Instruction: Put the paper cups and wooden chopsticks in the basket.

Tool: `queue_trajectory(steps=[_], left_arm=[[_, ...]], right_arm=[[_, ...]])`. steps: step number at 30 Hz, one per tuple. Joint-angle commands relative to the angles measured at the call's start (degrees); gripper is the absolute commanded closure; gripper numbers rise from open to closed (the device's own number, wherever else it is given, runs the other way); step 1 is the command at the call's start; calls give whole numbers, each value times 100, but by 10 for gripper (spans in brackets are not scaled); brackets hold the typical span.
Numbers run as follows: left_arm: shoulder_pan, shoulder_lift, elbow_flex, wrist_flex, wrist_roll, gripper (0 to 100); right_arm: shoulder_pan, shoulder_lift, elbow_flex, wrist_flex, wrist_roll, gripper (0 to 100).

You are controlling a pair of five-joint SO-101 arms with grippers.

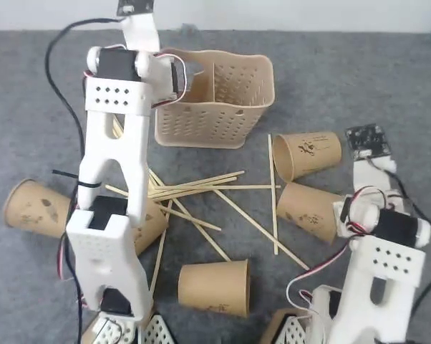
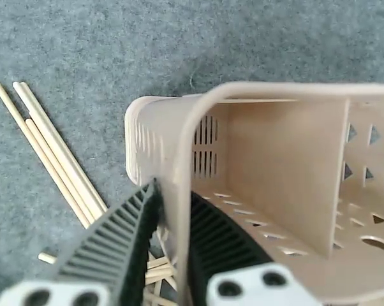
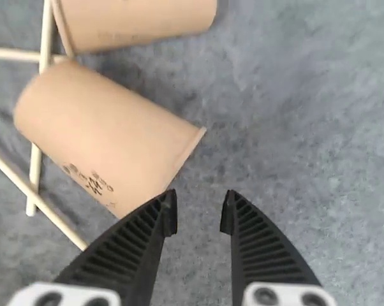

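Observation:
The beige perforated basket [image 1: 215, 100] stands at the back of the grey carpet. My left gripper [image 2: 174, 220] is shut on the basket's wall [image 2: 268, 159] at its left end, one finger inside and one outside. Several wooden chopsticks [image 1: 201, 190] lie crossed in the middle, and four more chopsticks [image 2: 51, 153] lie beside the basket. Paper cups lie on their sides: one at the left [image 1: 36, 208], one at the front [image 1: 215, 287], two at the right [image 1: 308, 154] [image 1: 308, 211]. My right gripper [image 3: 198, 210] is open over bare carpet, just off the rim of the nearer right cup [image 3: 103, 153].
Another cup [image 1: 152, 223] lies partly under the left arm [image 1: 112, 158]. The right arm [image 1: 380, 272] rises from the front right corner. Bare carpet lies to the right of the basket and at the far left.

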Motion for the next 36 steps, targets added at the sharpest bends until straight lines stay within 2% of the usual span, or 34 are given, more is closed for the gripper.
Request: queue_trajectory(steps=[1,9,18,25,29,36], left_arm=[[-158,-422,-233,158,105,988],[-97,-422,277,70,79,987],[-88,-431,1648,-976,0,987],[70,-457,1771,-1292,-53,984],[448,-440,1771,-1424,-932,980],[536,-431,1727,-1442,-1152,981]], right_arm=[[75,31,167,-224,176,876],[66,189,413,-312,176,876],[66,215,475,-295,149,876],[66,189,545,-303,167,876],[66,215,554,-303,158,876],[66,233,563,-303,167,876]])
